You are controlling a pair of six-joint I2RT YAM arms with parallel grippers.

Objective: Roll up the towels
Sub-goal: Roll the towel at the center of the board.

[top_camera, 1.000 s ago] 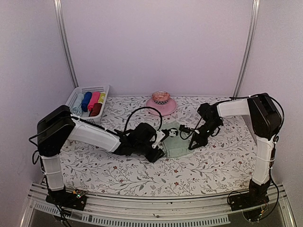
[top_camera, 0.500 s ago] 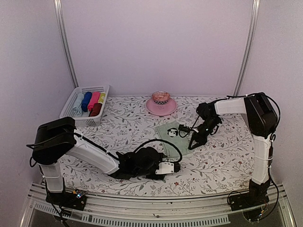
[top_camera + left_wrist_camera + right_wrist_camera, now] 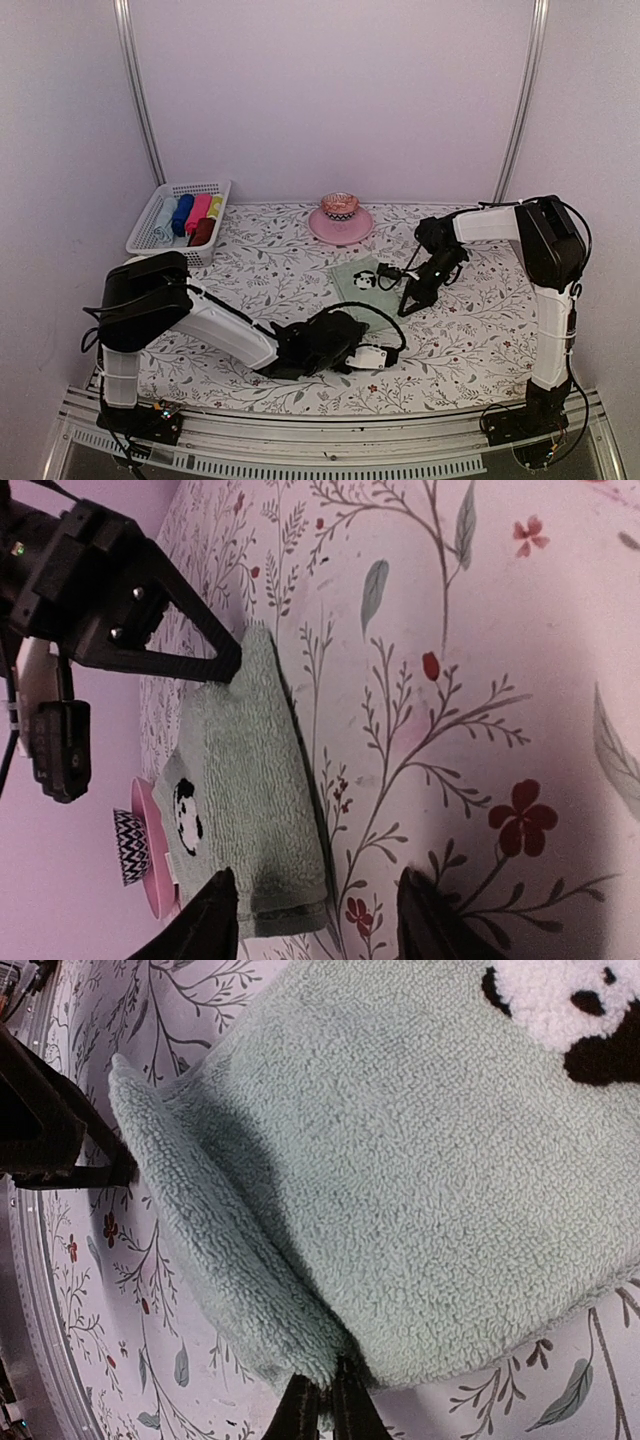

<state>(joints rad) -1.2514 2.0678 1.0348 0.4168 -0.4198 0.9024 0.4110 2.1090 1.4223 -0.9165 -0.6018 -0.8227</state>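
- Top external view: the green towel (image 3: 360, 280) lies folded flat at mid-tabletop (image 3: 480, 335). The right pincer (image 3: 405, 306) meets its near right corner. The left pincer (image 3: 378, 357) sits low, just near of the towel and apart from it.
- Right wrist view: the right pincer is closed on the towel's folded edge, nipping a doubled layer of pile.
- Left wrist view: the left pincer is open and empty, its jaws standing apart over the printed tabletop. The towel lies off to the left, toward the far side, with its short near edge facing the jaws.
- Long axis: it appears to run roughly near to far, across the left arm's reach. A roll would likely start from that near short edge.
- Nearer arm: the right touches the towel, and the left is the free one.
- Material: thick, soft terry in pale sage, with rounded fold edges and a fluffy black-and-white panda motif (image 3: 185, 812).
- Red-brown towel (image 3: 203, 232): it lies in the white lattice basket (image 3: 148, 226) at far left, among coloured rolls. It seems rolled, but is too small to confirm.
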